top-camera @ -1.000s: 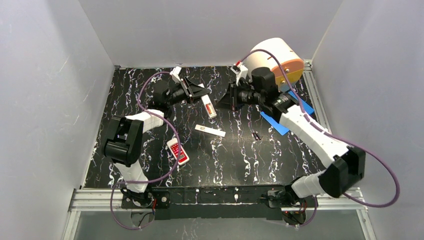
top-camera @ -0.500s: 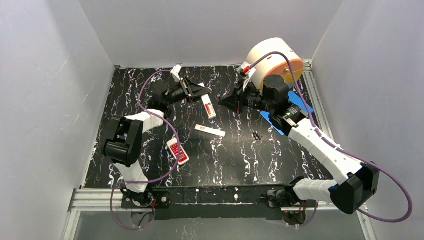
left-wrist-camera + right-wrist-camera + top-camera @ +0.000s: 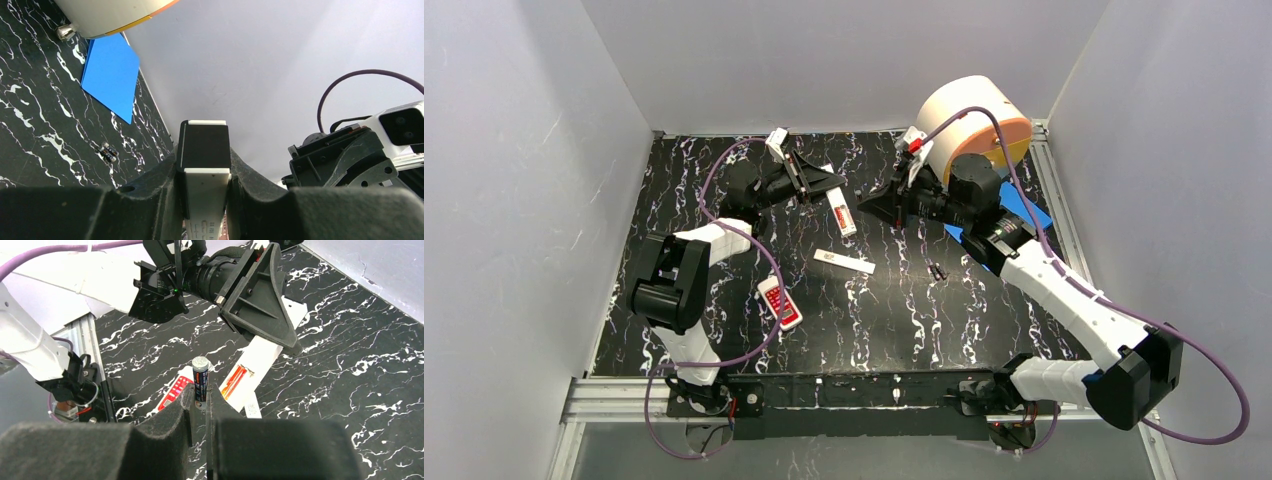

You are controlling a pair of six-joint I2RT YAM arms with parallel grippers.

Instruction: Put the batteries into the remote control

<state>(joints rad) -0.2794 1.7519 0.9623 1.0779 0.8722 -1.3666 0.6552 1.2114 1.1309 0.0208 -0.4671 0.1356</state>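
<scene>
Left gripper (image 3: pixel 822 186): clamped firmly on the long slim white plastic remote control (image 3: pixel 843 216), free end pointing toward the near table edge. Right gripper (image 3: pixel 199 405): pinched closed on one black cylindrical battery (image 3: pixel 200 377), upright between the fingers, near the remote but apart.

Recommended: turn the battery lengthwise to the compartment and approach slowly.

Spare black batteries (image 3: pixel 938 271) lie on the black, white-veined marbled tabletop (image 3: pixel 904 320). Plain white walls (image 3: pixel 824 60) enclose three sides.

Remote control (image 3: pixel 841 213) toward the far edge, in the left gripper (image 3: pixel 205 172); a battery (image 3: pixel 201 377) in the right gripper (image 3: pixel 200 399), just right of it. Flat strip (image 3: pixel 844 262) nearer, mid-table; short remote (image 3: pixel 780 302) nearer-left; loose batteries (image 3: pixel 938 271) right of the strip. Drum (image 3: pixel 972 115) in the far right corner, sheet (image 3: pixel 1027 213) before it.
</scene>
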